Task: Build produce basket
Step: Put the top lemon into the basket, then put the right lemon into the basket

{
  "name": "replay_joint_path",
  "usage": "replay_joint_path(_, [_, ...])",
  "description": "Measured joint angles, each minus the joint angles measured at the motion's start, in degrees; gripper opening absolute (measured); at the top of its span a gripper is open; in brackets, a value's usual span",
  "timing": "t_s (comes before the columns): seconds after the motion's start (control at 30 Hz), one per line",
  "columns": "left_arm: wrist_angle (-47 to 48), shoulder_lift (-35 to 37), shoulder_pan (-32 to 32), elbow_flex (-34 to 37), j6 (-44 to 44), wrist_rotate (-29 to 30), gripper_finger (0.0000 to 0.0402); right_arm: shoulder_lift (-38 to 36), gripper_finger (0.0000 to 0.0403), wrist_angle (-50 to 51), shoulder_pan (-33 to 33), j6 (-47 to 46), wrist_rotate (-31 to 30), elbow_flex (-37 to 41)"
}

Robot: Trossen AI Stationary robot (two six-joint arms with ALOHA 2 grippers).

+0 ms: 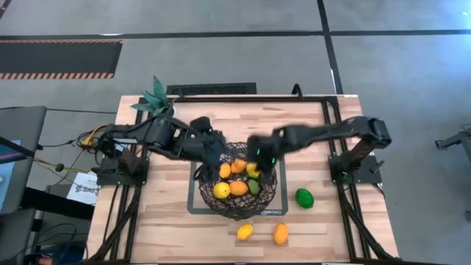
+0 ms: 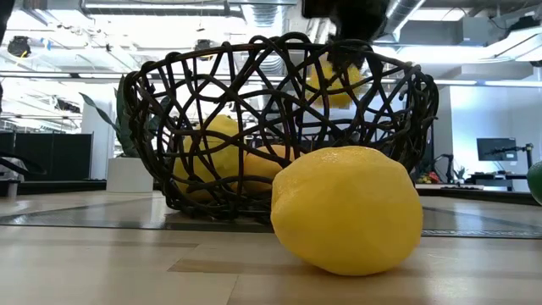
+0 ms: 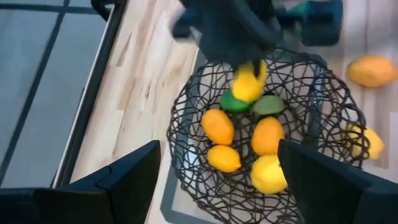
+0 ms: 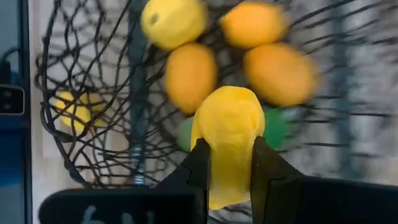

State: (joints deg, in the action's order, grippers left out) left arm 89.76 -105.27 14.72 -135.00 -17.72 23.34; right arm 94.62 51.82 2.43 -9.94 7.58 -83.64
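Fruit filled the floor of the basket point(image 1: 237, 193), a dark open-weave wire bowl sitting on a grey-framed mat point(image 1: 196, 208) at the middle of the wooden table point(image 1: 162, 221). Inside lay three orange fruits point(image 3: 218, 126), a yellow one point(image 3: 268, 174) and two green ones point(image 3: 270, 104), bunched together. Over them the right gripper point(image 4: 227, 163) hung inside the bowl's rim, its two fingers pinched tight on a yellow lemon point(image 4: 229, 134) that stood clear above the pile. The left gripper point(image 1: 219, 153) waited at the basket's far left edge, its fingers point(image 3: 134, 180) spread wide with nothing between them, looking down into the bowl.

Outside the basket, a green lime point(image 1: 305, 197) lay on the bare wood to the right, near the right arm's base. Nearer the front edge, a yellow fruit point(image 1: 245, 232) and an orange fruit point(image 1: 280, 233) rested just beside each other, apart from the mat. In the low view the front yellow fruit point(image 2: 347, 210) filled the foreground and blocked much of the basket's lower wall. A teal-leaved plant point(image 1: 153, 101) in a pot stood at the far left corner, behind the left arm.
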Motion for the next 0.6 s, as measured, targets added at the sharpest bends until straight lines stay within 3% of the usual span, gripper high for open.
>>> replay_joint_path(0.33, [0.24,-0.02,5.27,0.02,3.79,-1.48,0.0311,11.51,0.0067,-5.92,7.67,-13.13,-7.57,0.05])
replay_joint_path(0.6, [0.26,-0.07,10.07,0.02,5.15,-3.08,0.0311,15.47,0.0227,0.75,8.03,-20.5,-6.89,-9.12])
